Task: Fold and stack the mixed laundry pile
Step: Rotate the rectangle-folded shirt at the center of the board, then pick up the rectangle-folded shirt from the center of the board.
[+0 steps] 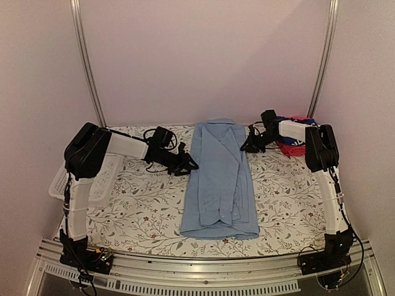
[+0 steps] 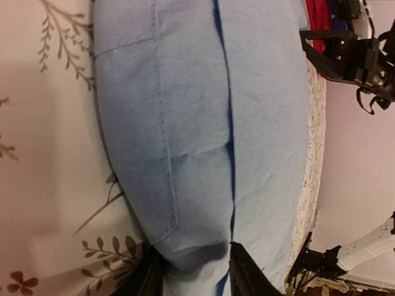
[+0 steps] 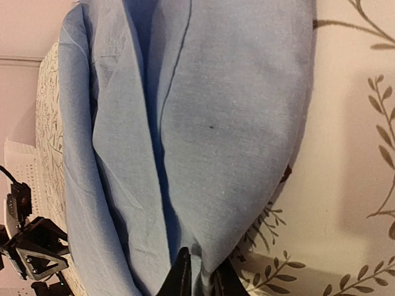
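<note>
A light-blue collared shirt point(image 1: 219, 179) lies folded into a long strip down the middle of the table. My left gripper point(image 1: 187, 164) is at its left edge. In the left wrist view its jaws point(image 2: 196, 277) straddle a bunched fold of the light-blue shirt point(image 2: 197, 123), with cloth filling the gap between them. My right gripper point(image 1: 248, 146) is at the shirt's right edge near the collar. In the right wrist view it point(image 3: 202, 280) is slightly open at the edge of the light-blue shirt point(image 3: 210, 123). A red-pink garment point(image 1: 292, 148) and a royal-blue one point(image 1: 285, 119) lie behind the right arm.
A white perforated basket point(image 1: 102, 176) stands at the left edge, partly under the left arm. The floral table cover point(image 1: 148, 216) shows on both sides of the shirt. The back wall is close behind the collar. The table's near edge is just below the shirt's hem.
</note>
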